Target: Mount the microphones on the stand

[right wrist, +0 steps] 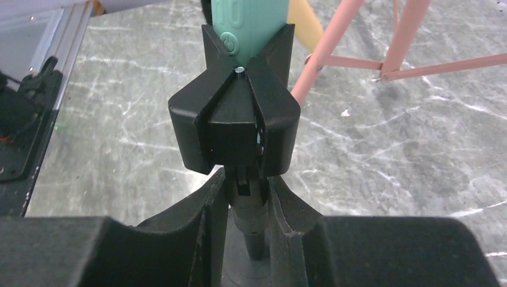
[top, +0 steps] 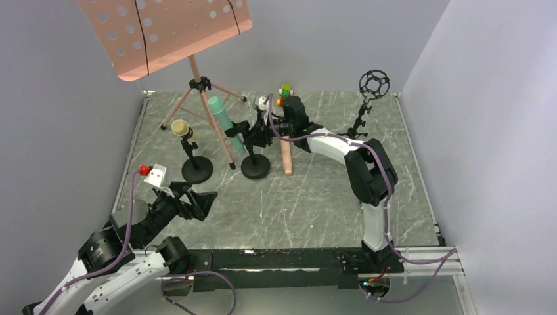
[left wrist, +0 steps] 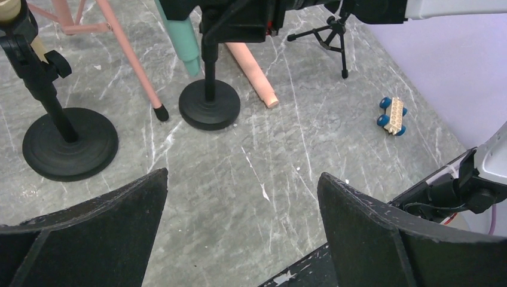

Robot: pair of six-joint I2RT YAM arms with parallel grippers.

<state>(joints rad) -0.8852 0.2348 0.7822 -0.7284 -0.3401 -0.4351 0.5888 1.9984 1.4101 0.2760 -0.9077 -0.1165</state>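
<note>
Three microphones are in view on the grey table (top: 315, 203). The green microphone (top: 221, 113) sits tilted in the clip of a black stand (top: 255, 165) near the middle of the table, with its head up toward 11 o'clock and its narrow tail hanging below the clip. The yellow microphone (top: 182, 128) sits in a second black stand (top: 197, 170), at 9 o'clock from the first one, and the two round feet are near each other but apart. The pink microphone (top: 286, 157) lies flat on the table just at 3 o'clock of the first stand's foot, in no clip.

The right gripper (right wrist: 246, 197) reaches in from 3 o'clock. Its fingers are narrow and pressed on both sides of the black stand's stem, just under the clip that carries the green microphone.

The left gripper (left wrist: 242, 179) hangs over bare table at 7 o'clock, with its fingers wide apart and nothing between them.

A pink music stand (top: 197, 72) rises at 11 o'clock, and one of its legs comes down between the two black stands. A small tripod (top: 373, 84) with a ring on top is at 1 o'clock. In the left wrist view a toy car (left wrist: 391, 116) with blue wheels lies alone on the table.
</note>
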